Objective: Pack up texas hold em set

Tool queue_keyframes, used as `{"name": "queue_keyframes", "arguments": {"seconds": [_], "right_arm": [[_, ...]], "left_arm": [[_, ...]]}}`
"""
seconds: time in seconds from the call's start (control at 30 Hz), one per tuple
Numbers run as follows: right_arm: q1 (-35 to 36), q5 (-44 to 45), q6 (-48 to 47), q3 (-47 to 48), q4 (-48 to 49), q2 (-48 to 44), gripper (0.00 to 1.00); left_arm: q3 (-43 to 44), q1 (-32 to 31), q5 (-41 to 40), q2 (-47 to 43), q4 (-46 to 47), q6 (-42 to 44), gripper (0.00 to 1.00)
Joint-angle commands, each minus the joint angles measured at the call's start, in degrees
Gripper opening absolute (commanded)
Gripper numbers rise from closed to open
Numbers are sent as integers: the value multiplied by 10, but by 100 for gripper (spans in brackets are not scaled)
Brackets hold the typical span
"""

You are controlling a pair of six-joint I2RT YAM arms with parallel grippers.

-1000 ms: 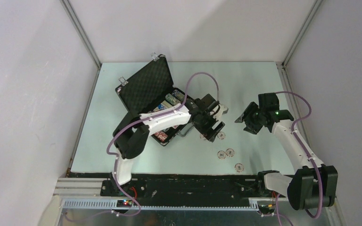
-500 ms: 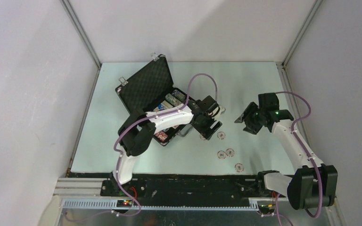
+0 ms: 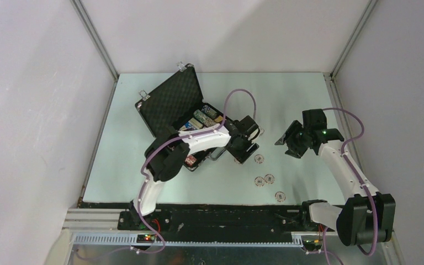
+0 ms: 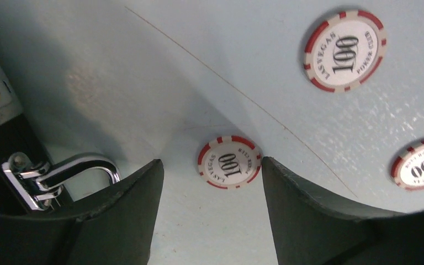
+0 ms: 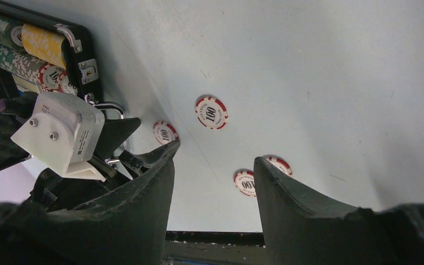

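We hold our left gripper (image 4: 208, 163) open and empty over a red-and-white chip (image 4: 229, 164) lying on the table (image 4: 143, 66) beside the open case (image 3: 171, 102), lined up to pinch it. Our right gripper (image 5: 215, 154) hangs open and empty.

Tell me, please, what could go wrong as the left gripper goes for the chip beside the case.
1. The chip lies flat on the table, so the open left gripper lined up on it may skid over it or push it instead of lifting it.
2. The handle of the case sits close beside one finger. Coming down could snag it and shift the case, disturbing the packed chips.
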Motion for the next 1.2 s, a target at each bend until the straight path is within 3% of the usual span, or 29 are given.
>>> {"name": "queue_keyframes", "arguments": {"seconds": [0.0, 0.2, 0.7, 1.17], "right_arm": [[-3, 23, -5, 21, -9, -11, 58], [-2, 27, -6, 16, -12, -28, 58], [16, -43, -18, 0, 22, 1, 58], [62, -79, -23, 1, 76, 90, 58]], "left_arm": [[31, -14, -58, 20, -1, -5, 72], [18, -19, -65, 12, 4, -7, 64], [-17, -20, 43, -18, 14, -15, 42], [-42, -23, 0, -70, 27, -22, 39]]}}
